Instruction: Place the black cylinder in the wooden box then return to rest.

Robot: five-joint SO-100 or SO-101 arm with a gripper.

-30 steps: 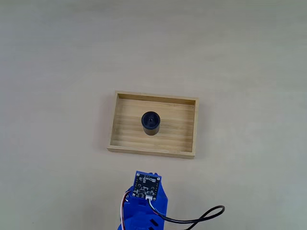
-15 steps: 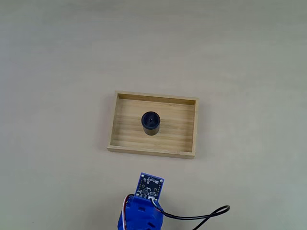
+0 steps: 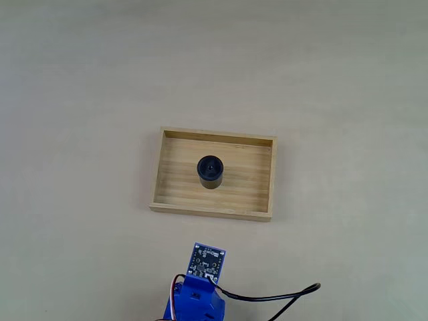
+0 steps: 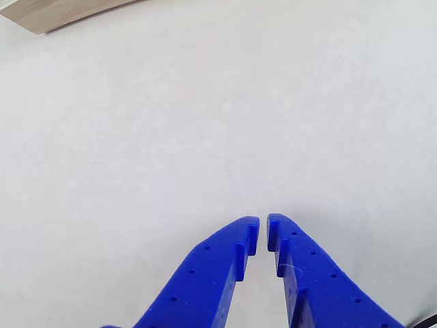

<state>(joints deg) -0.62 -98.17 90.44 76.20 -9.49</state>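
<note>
Cylinder (image 3: 210, 172): standing upright on the floor of the box (image 3: 257, 179), near its middle, touching no wall; placing judged done.
Gripper (image 4: 263, 234): hanging over bare table (image 4: 205, 123), jaws nearly closed, a thin gap between the tips, gripping nothing.
Arm (image 3: 198, 299): sitting at the bottom edge of the fixed view, well apart from the box.
Step in hand: returning to rest, by judgement.
Doing it well: folding back slowly, keeping the tips off the table, steering away from the box's near wall.
Cable (image 3: 274, 294): looping beside the arm; avoiding snagging it while folding.
</note>
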